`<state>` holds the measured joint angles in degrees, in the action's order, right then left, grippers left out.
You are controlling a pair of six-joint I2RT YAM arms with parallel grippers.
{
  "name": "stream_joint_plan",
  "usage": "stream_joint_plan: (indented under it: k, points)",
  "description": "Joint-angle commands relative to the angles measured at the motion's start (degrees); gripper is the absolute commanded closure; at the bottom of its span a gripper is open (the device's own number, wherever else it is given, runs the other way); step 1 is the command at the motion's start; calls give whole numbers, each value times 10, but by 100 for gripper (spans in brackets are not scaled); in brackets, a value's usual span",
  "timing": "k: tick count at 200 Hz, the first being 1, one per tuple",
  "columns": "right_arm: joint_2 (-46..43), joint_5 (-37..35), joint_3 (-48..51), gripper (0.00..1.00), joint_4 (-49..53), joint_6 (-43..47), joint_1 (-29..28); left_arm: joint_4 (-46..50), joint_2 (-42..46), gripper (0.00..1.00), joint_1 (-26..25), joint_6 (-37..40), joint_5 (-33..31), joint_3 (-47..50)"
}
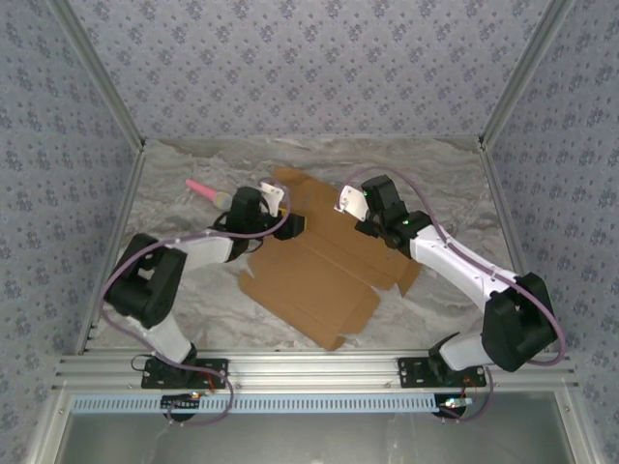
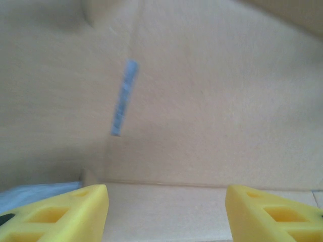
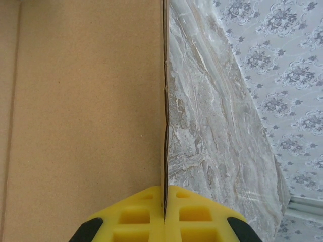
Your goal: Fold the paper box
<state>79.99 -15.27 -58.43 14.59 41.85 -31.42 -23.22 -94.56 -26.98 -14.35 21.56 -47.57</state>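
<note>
The paper box [image 1: 309, 275] is a brown die-cut cardboard sheet lying mostly flat mid-table, with its far flaps raised. My right gripper [image 1: 366, 224] is at its far right flap. In the right wrist view the gripper [image 3: 164, 194] is shut on that flap's thin edge, with the cardboard panel [image 3: 86, 101] standing to the left of it. My left gripper [image 1: 290, 224] is over the sheet's far left part. In the left wrist view its yellow fingers [image 2: 75, 206] stand wide apart, open [image 2: 166, 194], close against the cardboard [image 2: 212, 101], which has a narrow slot [image 2: 123, 98].
A small pink stick [image 1: 203, 187] lies on the marble table [image 1: 435, 174] at the far left, behind the left arm. Patterned walls close in the back and both sides. An aluminium rail [image 1: 309, 367] runs along the near edge.
</note>
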Motion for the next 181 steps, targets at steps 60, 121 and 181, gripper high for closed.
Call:
stream_joint_plan:
  k: [60,121,181]
  points:
    - [-33,-56,41,100,-106,140,-38,64,134,33,133,-55,-118,46]
    - [-27,-55,117,100,-238,260,-52,106,72,35,190,-85,-157,-19]
    - [-20,-89,182,100,-372,355,-72,155,-62,38,192,-60,-73,-132]
